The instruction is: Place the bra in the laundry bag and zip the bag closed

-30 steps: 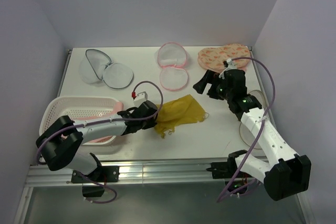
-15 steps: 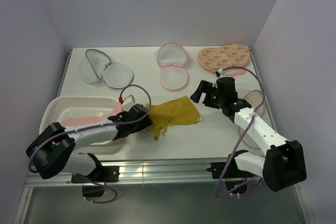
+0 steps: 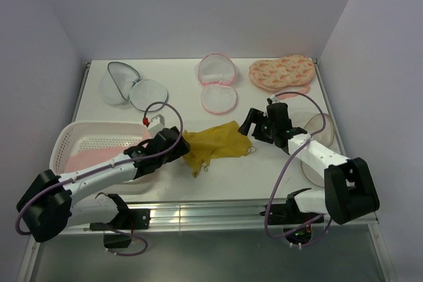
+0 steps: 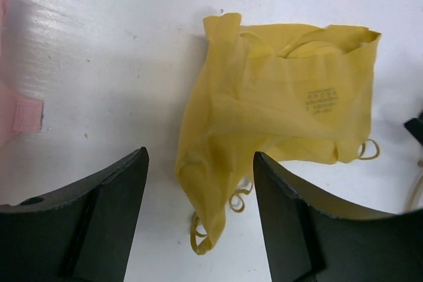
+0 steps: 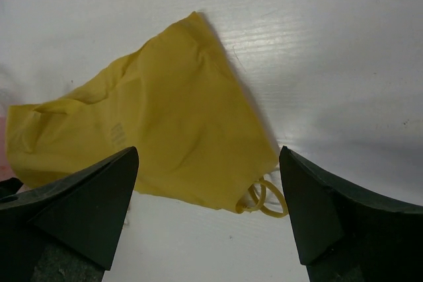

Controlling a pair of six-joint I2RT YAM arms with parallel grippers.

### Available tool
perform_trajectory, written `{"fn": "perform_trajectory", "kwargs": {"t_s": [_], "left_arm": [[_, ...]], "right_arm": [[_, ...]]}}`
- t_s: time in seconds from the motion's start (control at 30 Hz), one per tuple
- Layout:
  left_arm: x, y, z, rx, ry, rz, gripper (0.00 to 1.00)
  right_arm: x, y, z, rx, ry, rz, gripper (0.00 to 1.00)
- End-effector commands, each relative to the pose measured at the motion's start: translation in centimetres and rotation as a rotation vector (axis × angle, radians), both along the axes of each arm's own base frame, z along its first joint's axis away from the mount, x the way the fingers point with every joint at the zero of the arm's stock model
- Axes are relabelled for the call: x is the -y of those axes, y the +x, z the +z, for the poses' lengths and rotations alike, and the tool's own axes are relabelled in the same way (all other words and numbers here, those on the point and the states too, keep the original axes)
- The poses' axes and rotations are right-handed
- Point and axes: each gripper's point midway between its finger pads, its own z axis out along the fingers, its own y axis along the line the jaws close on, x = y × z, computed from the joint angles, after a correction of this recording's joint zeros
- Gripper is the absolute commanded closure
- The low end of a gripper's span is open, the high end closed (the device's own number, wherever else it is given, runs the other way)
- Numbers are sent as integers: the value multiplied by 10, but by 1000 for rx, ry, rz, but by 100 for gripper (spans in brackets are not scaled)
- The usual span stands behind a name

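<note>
1. Right gripper point(image 5: 209, 156) has dropped toward the bra point(image 3: 217, 140), and the left gripper point(image 4: 198, 166) has backed off. Both gape wide, holding nothing.
2. The bra lies mid-table. The bag point(image 3: 129, 89) sits open at 10 o'clock, well apart.
3. Risk: the thin, limp yellow fabric may bunch when pinched, or its strap loops point(image 5: 264, 201) may snag a finger. The bag's mesh looks floppy.
</note>
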Motion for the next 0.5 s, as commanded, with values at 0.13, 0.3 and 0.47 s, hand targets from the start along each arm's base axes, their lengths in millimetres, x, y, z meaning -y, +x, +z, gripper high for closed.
{"fn": "perform_trajectory", "kwargs": {"t_s": [0.13,0.3,0.47], "left_arm": [[3,15,22,62,25,-2,27],[8,28,2,32,98,-10,27],[5,38,-23,-8,132,-9,30]], "right_arm": [[-6,15,-10,26,30,-27,7],[-4,16,-23,9,28,-57,9],[-3,15,-33,-11,21,-56,11]]}}
